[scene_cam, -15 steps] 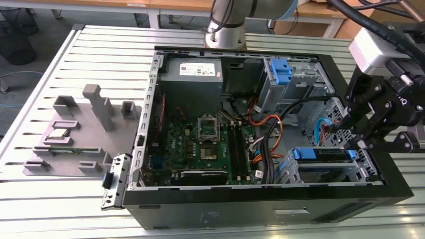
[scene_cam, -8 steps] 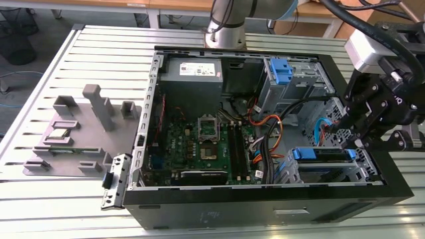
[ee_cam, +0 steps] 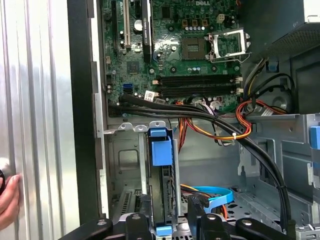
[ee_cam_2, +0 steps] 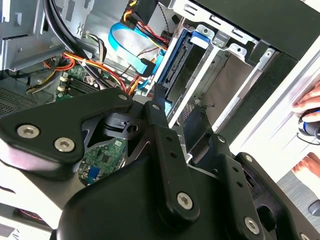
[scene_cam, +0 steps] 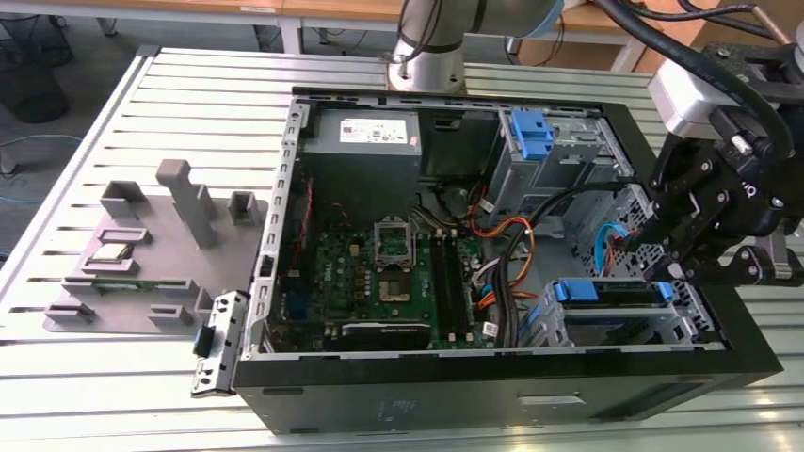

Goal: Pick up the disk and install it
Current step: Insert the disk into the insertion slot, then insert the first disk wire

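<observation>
Closest to the lens in both wrist views are the black links and fingers (ee_cam: pixel 137 225) of my tool (ee_cam: pixel 167 217), hanging over the open computer case (scene_cam: pixel 503 386). The fingers stand apart and I have hold of nothing. The gap between them shows the end of the disk in the drive cage.

Just past my fingertips sits the disk (ee_cam: pixel 161 152), standing on edge in the drive cage with its blue rail facing me. In the second wrist view one fingertip (ee_cam_2: pixel 156 100) reaches up close to that blue rail; I cannot tell whether it touches. In the exterior view the disk (scene_cam: pixel 609 292) lies in the cage at the case's corner nearest the exterior view's right, and my tool (scene_cam: pixel 672 268) hovers just above its end.

A flat blue cable (ee_cam: pixel 212 192) curls beside the cage. Black and orange cable bundles (ee_cam: pixel 215 125) cross between the cage and the motherboard (ee_cam: pixel 190 50). Further along the same side of the case, a second blue bracket (scene_cam: pixel 534 132) sits in another bay, and the grey power supply (scene_cam: pixel 364 141) fills the far corner beside it.

The case rests on a slotted metal tabletop (scene_cam: pixel 151 113). A grey fixture (scene_cam: pixel 151 235) with small parts stands on it, well apart from the case, at the exterior view's left. A person's hand (ee_cam: pixel 7 192) rests on the tabletop just outside the case wall.
</observation>
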`<state>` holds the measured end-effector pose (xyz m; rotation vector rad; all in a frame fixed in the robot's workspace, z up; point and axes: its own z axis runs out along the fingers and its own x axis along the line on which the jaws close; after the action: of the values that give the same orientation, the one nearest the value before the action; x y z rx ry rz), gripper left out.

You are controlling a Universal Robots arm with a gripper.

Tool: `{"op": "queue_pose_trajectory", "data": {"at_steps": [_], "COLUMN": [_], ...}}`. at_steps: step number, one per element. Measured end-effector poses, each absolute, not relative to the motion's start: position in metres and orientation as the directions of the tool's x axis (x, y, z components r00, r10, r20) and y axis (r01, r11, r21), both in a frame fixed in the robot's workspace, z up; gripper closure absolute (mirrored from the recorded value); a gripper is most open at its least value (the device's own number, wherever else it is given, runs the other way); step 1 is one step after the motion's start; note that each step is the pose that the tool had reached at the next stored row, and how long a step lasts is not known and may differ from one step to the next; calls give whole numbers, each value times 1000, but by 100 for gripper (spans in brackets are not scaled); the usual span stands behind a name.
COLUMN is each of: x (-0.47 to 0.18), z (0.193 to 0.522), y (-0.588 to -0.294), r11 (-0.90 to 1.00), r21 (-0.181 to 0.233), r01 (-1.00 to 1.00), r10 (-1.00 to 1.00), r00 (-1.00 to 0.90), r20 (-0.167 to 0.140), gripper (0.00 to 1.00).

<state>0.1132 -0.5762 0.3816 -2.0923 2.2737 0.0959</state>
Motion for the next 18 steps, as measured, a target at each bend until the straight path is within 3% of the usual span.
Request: {"op": "queue_pose_trajectory", "data": {"at_steps": [8, 18], "x": [113, 113], "z": [381, 381], "y": [-576, -576], "r11": [82, 82], "r21": [13, 13], "r01": [-997, -997], "r10": [-992, -991], "r00": [-83, -83], "r20": [-100, -101], "gripper": [58, 58]}}
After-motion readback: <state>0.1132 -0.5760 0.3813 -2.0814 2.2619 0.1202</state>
